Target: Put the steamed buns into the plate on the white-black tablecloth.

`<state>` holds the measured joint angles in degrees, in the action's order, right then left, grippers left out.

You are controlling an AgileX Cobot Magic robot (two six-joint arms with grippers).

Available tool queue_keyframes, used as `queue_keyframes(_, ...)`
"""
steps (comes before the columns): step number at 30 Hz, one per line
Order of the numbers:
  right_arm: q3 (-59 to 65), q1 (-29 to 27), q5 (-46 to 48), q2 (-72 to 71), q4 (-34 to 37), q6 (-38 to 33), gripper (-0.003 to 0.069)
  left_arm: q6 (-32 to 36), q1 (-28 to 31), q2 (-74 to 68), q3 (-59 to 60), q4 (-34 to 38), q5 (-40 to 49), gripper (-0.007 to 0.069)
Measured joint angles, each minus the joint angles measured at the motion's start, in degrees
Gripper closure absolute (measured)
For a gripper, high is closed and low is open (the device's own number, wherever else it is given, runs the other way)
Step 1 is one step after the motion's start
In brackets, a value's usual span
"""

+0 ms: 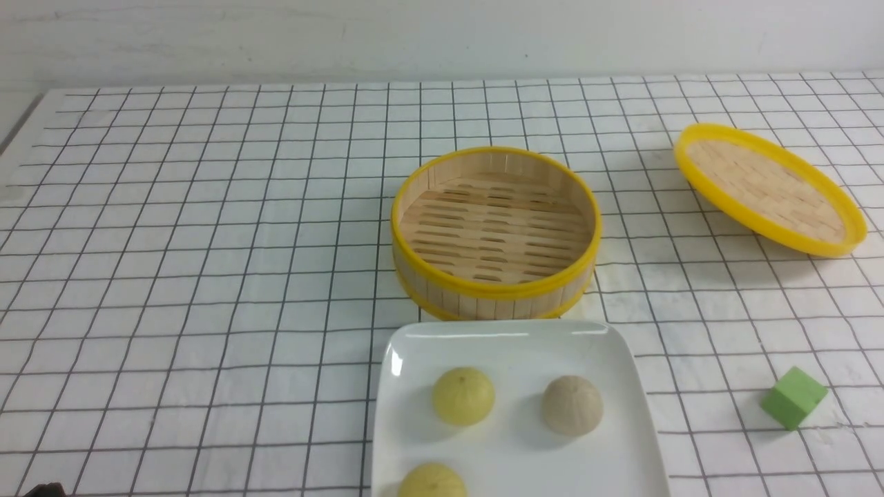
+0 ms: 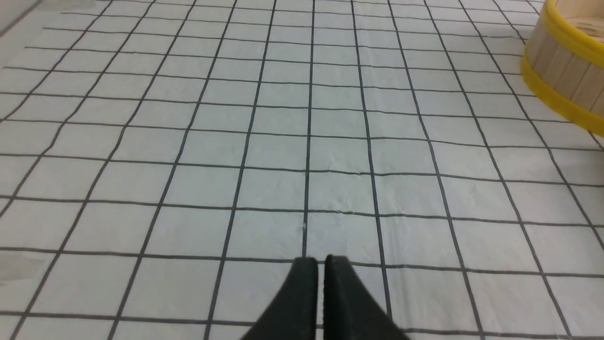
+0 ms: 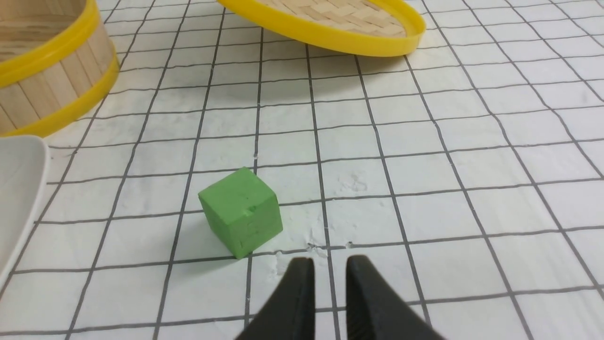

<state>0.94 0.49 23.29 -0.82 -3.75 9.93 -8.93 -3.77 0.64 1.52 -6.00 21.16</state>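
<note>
Three steamed buns lie in the white square plate (image 1: 518, 345) at the front middle of the white-black tablecloth (image 1: 207, 241): a pale yellow bun (image 1: 463, 395), a beige-white bun (image 1: 572, 405), and a second yellow bun (image 1: 431, 481) cut off by the frame's lower edge. Only a bit of my left gripper shows in the front view, at the lower left corner. My left gripper (image 2: 321, 259) is shut and empty over bare cloth, left of the steamer. My right gripper (image 3: 330, 259) has its jaws part open and empty, just beside the green cube (image 3: 240, 212). The plate's edge (image 3: 19, 189) shows in the right wrist view.
The empty bamboo steamer (image 1: 496, 231) stands just behind the plate; it also shows in the left wrist view (image 2: 566, 71) and the right wrist view (image 3: 47, 71). Its woven lid (image 1: 769, 188) lies tilted at the back right. The green cube (image 1: 793, 397) sits right of the plate.
</note>
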Motion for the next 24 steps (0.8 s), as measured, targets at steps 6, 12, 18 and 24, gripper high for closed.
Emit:
queue_keyframes(6,0.00,0.00,0.00,0.00,0.00,0.00,0.0526,0.00,0.00,0.00,-0.04,-0.02,0.00,0.0571)
queue_keyframes(12,0.00,0.00,0.00,0.00,0.00,0.00,0.0519,0.00,1.16,0.00,-0.04,-0.25,0.04,0.0570)
queue_keyframes(18,0.00,0.00,0.00,0.00,0.00,0.00,0.0517,0.00,2.84,0.00,-0.04,-0.63,0.06,0.0561)
queue_keyframes(24,0.00,0.00,0.00,0.00,0.00,0.00,0.0517,0.05,2.84,0.00,-0.04,-0.68,0.11,0.0554)
